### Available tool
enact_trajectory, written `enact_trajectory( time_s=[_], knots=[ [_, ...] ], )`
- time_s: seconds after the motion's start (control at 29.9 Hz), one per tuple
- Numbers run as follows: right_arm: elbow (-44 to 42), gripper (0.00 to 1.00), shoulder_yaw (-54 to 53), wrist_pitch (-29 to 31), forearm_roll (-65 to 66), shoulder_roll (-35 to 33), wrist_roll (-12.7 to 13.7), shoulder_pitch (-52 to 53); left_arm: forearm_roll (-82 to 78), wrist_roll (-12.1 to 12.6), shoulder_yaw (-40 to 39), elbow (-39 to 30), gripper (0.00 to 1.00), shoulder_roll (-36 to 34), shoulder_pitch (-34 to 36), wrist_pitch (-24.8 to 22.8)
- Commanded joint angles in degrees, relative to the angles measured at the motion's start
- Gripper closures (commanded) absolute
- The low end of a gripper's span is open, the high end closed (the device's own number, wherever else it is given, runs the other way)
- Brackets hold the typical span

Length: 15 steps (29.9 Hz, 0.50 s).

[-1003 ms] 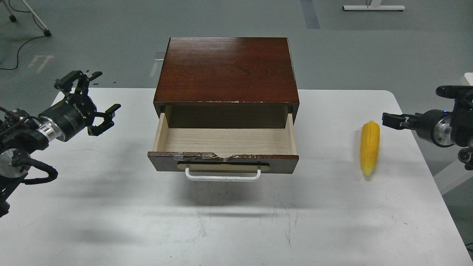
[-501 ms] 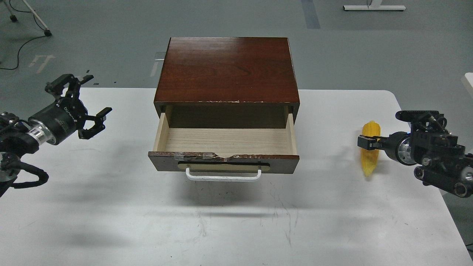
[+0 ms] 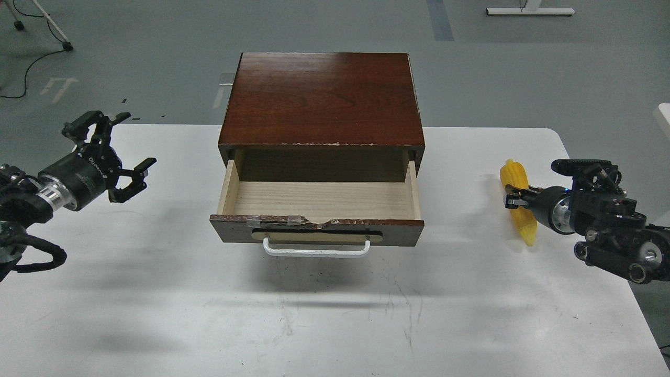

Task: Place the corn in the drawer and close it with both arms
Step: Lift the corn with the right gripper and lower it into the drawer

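The yellow corn (image 3: pixel 525 228) lies tilted at the table's right side, thick end up and to the left. My right gripper (image 3: pixel 513 201) reaches in from the right and is shut across the cob's middle. The drawer (image 3: pixel 403 231) is pulled open from the dark wood cabinet (image 3: pixel 322 99). Its pale wood interior (image 3: pixel 319 201) is empty and its white bar handle (image 3: pixel 314 251) faces me. My left gripper (image 3: pixel 135 141) is open and empty, held above the table's left side, well left of the drawer.
The white table (image 3: pixel 324 324) carries the cabinet at its back middle. Its right edge runs close behind my right arm. Beyond the table is grey floor with a cable (image 3: pixel 31 63) at the far left.
My right gripper came down and left onto the corn and closed on it; the cob has turned, its thick end swinging left. My left gripper drew back to the left and slightly down.
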State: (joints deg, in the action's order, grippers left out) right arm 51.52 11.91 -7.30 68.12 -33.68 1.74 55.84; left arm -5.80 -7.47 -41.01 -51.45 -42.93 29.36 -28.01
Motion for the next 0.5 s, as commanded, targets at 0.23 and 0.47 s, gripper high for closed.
enact_trajectory(
  time_s=[0.23,0.47],
  knots=[
    [7.62,1.0,0.31,-8.69,1.14,-2.35,-24.58,25.0,0.0,-0.18,0.05,-0.06,0.02,-0.05,-0.01,0.01],
    [17.83,1.0,0.93,-8.34,5.8,5.38,-28.19,35.3,0.0,-0.18,-0.04,-0.06,0.02,-0.05,0.17,0.01]
  ],
)
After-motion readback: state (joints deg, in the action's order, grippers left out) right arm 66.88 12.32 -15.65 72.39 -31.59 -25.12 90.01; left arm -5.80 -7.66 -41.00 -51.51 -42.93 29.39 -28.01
